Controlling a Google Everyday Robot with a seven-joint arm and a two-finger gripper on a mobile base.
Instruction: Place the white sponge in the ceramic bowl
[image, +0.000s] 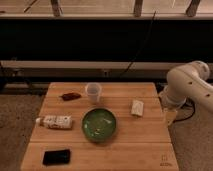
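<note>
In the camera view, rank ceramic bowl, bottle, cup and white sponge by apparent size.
1. ceramic bowl
2. bottle
3. cup and white sponge: alike; cup sits farther back, so unranked.
The gripper hangs right of the table.

Sponge (137, 107) lies right of bowl (99, 125), cup (93, 92) behind bowl; gripper (170, 116), seemingly, hangs beside the table's (145, 147) right edge.

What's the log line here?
white sponge: on table, outside ceramic bowl | gripper: table's right edge, apart from sponge | task: not done
</note>
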